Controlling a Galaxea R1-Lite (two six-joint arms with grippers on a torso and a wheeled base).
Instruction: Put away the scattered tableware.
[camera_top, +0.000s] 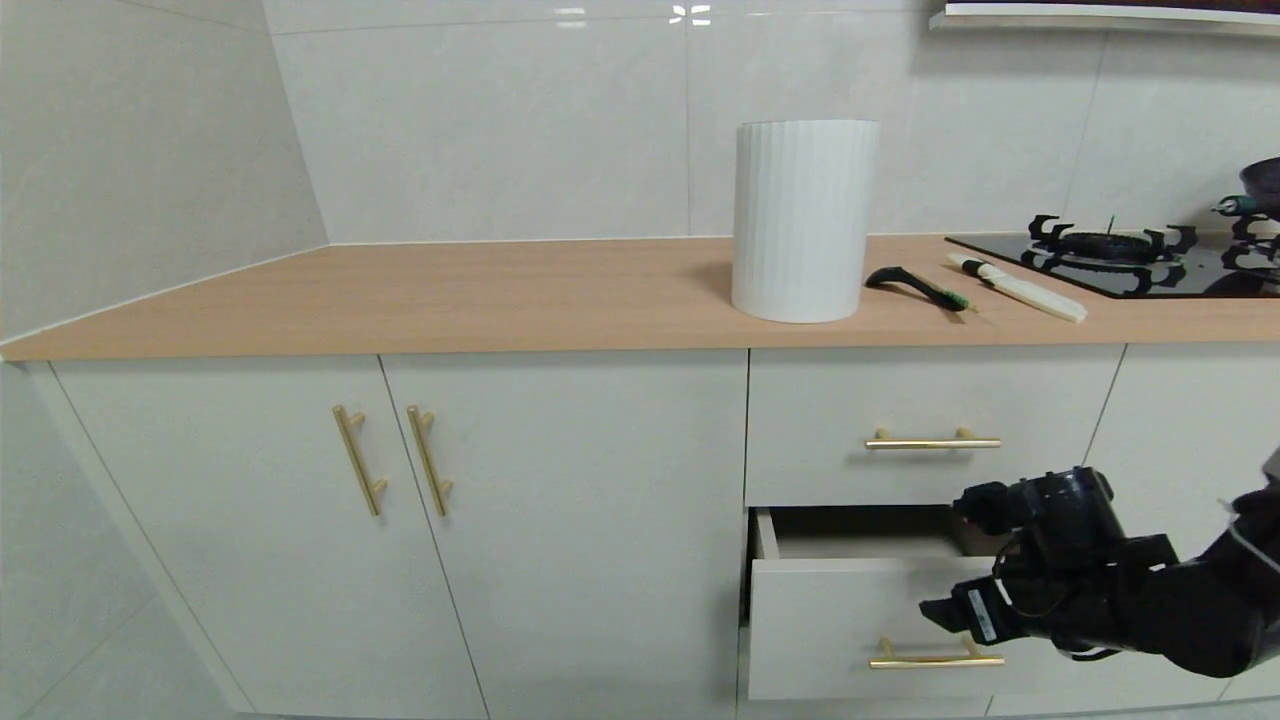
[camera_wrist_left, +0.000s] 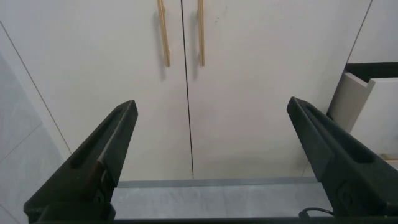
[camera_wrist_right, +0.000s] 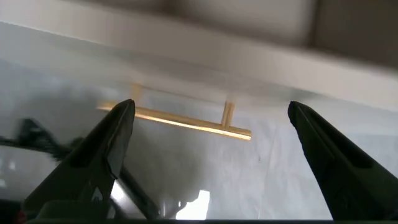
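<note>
Black and blocky, the right gripper (camera_top: 960, 558) hangs with its jaws spread wide before the pulled-out drawer (camera_top: 850, 610), close to its slim brass bar handle (camera_top: 937, 659). Jaws of the left gripper (camera_wrist_left: 210, 104) stand equally far apart, facing smooth pale cabinet doors (camera_wrist_left: 249, 93). Up on the matte woodgrain counter (camera_top: 450, 300), well apart from both grippers, a curved black-handled utensil (camera_top: 912, 284) and a long cream knife (camera_top: 1020, 288) lie side by side between a tall ribbed white canister (camera_top: 803, 220) and the glossy black hob (camera_top: 1130, 265).
</note>
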